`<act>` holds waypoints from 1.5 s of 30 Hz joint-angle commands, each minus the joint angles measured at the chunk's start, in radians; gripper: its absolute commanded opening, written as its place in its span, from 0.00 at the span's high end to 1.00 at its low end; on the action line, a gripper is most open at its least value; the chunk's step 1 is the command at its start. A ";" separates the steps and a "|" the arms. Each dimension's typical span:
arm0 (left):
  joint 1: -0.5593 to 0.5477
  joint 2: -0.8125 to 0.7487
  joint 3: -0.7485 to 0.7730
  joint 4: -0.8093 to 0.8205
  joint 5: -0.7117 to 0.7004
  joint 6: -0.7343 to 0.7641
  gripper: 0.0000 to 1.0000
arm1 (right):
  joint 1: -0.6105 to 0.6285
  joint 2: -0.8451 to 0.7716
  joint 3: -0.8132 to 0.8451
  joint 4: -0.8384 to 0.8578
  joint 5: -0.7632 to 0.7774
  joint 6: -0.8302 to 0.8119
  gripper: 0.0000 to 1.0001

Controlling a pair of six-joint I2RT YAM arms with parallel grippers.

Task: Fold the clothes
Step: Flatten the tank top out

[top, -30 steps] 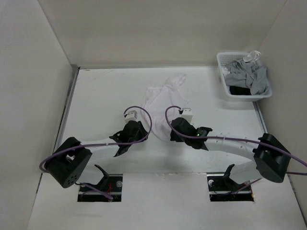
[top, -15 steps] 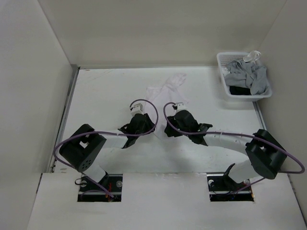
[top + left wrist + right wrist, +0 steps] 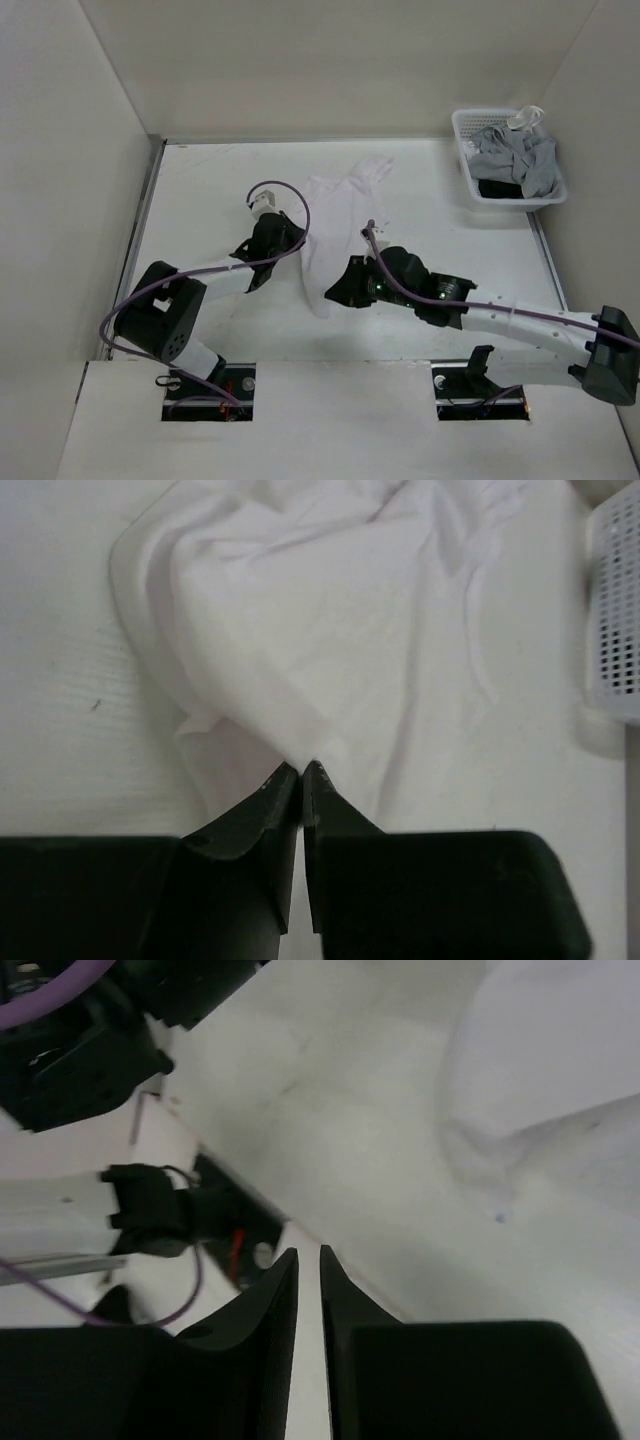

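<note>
**Left fingers (image 3: 270, 810) pinched on the white garment (image 3: 335, 215); no fold made yet**

Clamps a bunched ridge of cloth at the very tips of the left fingers, pressed together with no gap to see (in the wrist view the fabric rises straight out of the pinch). Keeps the right fingers (image 3: 275, 1300) nearly together, only a thin slit between them, just beside the near end of the garment. Shows no cloth inside that slit, so cannot tell whether anything is caught there.

Lies near the middle of the worktop (image 3: 210, 200), between the two arms and well apart from the white basket (image 3: 462, 150) of grey garments (image 3: 520, 160) in the far right corner. Looks rumpled and drawn out into a narrow strip, not spread flat.

Counts, by judgement, as the very start of the task: no clean crease, no squared edges, no stacked layers anywhere. Leaves nearly everything to do: spreading the cloth flat, bringing the sides in, doubling it over.

Runs long on a diagonal. Points a narrow, sleeve-like end toward the far right, roughly at the basket, and a tapered end toward the near edge, close by the right fingers. Widens in between, where the left fingers have hold of its left side.
</note>
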 commanded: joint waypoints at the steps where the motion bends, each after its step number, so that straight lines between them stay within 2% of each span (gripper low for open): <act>1: 0.006 -0.073 0.054 0.008 -0.011 0.001 0.95 | -0.017 -0.039 -0.078 0.062 0.028 0.212 0.81; 4: 0.017 -0.056 0.058 -0.009 -0.010 0.014 0.94 | -0.107 -0.038 -0.182 0.153 0.092 0.225 0.74; 6: 0.029 -0.042 0.065 -0.023 0.000 0.016 0.94 | -0.130 -0.006 -0.204 0.214 0.109 0.169 0.64; 10: 0.030 -0.053 0.065 -0.017 0.001 0.017 0.91 | -0.023 0.144 -0.137 0.251 0.106 0.004 0.51; 13: 0.030 -0.074 0.051 -0.013 0.001 0.025 0.77 | 0.084 0.287 -0.052 0.306 0.166 -0.034 0.49; 15: 0.040 -0.114 0.013 -0.011 -0.010 0.030 0.64 | 0.135 0.377 0.001 0.352 0.209 0.010 0.48; 19: 0.079 -0.229 -0.088 -0.026 -0.022 0.024 0.57 | 0.167 0.520 0.084 0.345 0.295 0.130 0.52; 28: 0.130 -0.485 -0.289 -0.108 -0.019 0.034 0.56 | 0.201 0.686 0.296 -0.002 0.448 0.193 0.55; 37: 0.165 -0.583 -0.329 -0.117 0.021 0.050 0.56 | 0.207 0.745 0.370 -0.152 0.462 0.256 0.62; 45: 0.150 -0.605 -0.331 -0.114 0.024 0.050 0.56 | 0.209 0.809 0.408 -0.157 0.390 0.279 0.74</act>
